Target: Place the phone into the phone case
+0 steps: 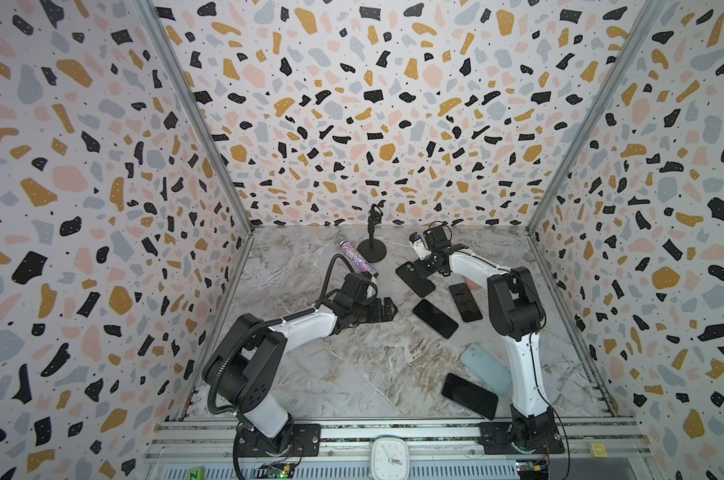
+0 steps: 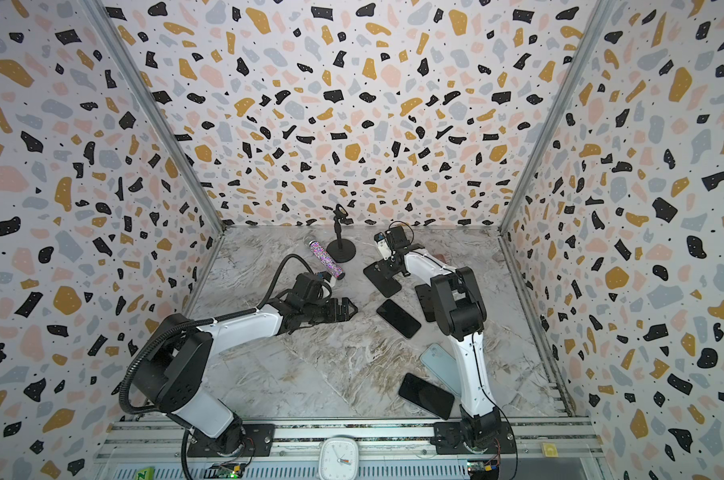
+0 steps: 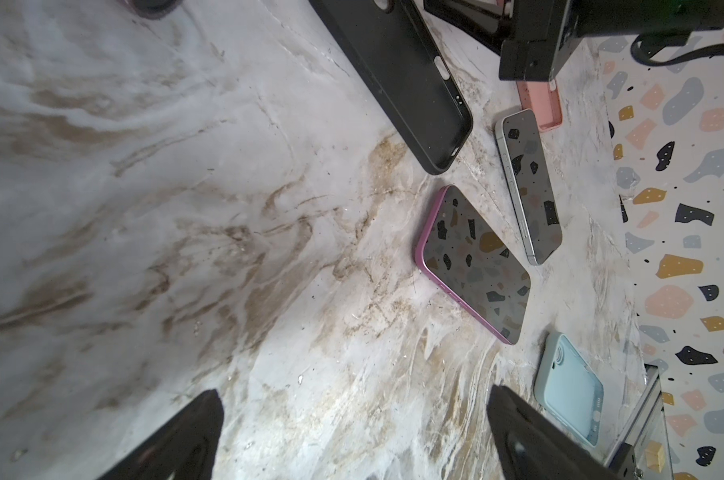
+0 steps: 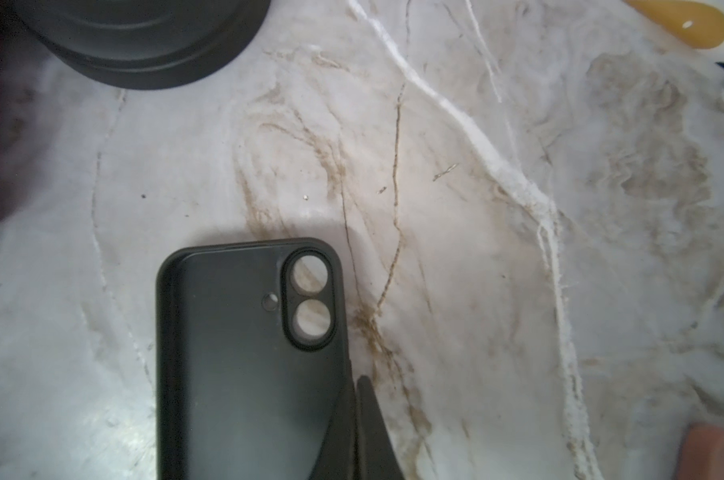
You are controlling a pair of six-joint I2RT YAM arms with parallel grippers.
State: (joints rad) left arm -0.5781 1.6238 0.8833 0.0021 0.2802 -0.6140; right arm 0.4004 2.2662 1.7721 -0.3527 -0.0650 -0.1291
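Now right pincer pressed together on side wall of black phone case, just right of frame centre in both top views. Case's long axis runs upper left to lower right. Purple-edged phone lies flat on surface, just below case. Left pincer, jaws apart, is nearer it, at its left. Count: three phones, three cases.
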